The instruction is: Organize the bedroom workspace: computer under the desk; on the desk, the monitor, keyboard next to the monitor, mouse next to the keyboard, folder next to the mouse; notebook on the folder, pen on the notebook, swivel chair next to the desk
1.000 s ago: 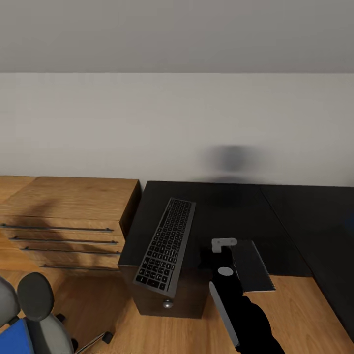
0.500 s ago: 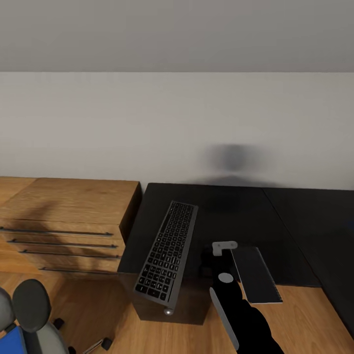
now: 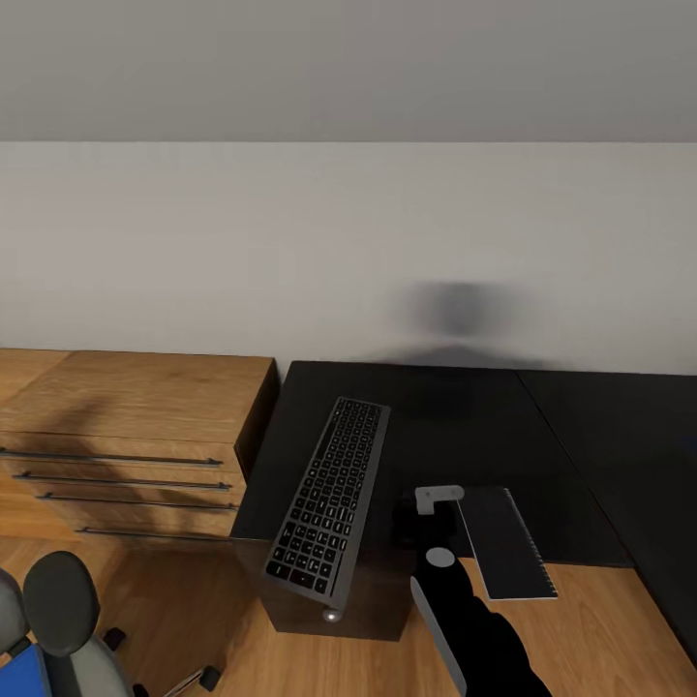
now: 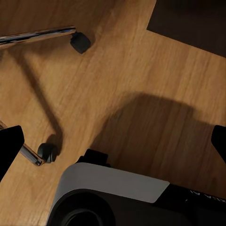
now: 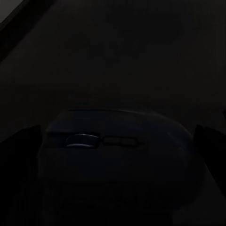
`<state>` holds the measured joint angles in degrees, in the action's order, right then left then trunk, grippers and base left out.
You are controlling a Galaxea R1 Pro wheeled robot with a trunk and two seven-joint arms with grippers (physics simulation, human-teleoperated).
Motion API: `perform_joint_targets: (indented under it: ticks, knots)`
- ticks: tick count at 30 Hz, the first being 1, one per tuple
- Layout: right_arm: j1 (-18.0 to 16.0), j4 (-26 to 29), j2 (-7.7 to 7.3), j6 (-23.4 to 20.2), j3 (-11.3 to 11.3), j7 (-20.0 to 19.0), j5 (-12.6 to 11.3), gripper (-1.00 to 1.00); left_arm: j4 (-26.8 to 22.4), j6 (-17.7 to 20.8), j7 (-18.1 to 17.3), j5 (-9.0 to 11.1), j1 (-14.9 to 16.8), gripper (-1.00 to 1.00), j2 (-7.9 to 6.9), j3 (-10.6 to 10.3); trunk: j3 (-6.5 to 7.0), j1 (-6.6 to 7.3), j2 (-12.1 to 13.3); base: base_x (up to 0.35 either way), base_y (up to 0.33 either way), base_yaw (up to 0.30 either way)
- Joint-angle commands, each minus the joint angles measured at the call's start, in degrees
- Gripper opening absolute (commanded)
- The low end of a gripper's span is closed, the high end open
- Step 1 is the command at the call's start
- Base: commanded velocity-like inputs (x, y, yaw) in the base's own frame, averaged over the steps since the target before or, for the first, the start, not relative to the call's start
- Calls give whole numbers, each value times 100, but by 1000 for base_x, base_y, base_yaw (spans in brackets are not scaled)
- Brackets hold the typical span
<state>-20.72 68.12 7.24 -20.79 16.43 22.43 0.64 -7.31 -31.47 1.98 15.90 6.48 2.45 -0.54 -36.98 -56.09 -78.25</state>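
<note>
A warm brown wood-plank floor (image 4: 141, 80) carries two chrome chair legs ending in black casters (image 4: 80, 42), with a dark arm-shaped shadow across it. A white-and-black rounded robot base (image 4: 113, 188) sits nearby. Black fingertips (image 4: 9, 146) stand well apart.

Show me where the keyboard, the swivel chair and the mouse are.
keyboard (image 3: 331, 494): head view, middle of its keys.
swivel chair (image 3: 60, 592): head view, black armrest pad.
mouse (image 5: 117, 160): right wrist view, its dark top behind the scroll wheel.

The right arm (image 3: 474, 624) is glossy black with a grey side stripe, round grey disc and light-grey bracket.
</note>
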Motion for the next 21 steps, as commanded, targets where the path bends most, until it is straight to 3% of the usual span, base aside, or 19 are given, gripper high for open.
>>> perform_joint_targets:
  ticks: [1, 21]
  knots:
    - [-2, -156, -3, -21, 9, 16, -70, -100, 2, -17, 23, 1, 3, 100, 1, -8, -5, 0, -2, 0, 0, 0]
    - [-2, -604, -9, 574, 9, 16, -4, -100, 2, -18, 21, 1, 3, 100, 1, -8, -5, 0, -2, 0, 0, 0]
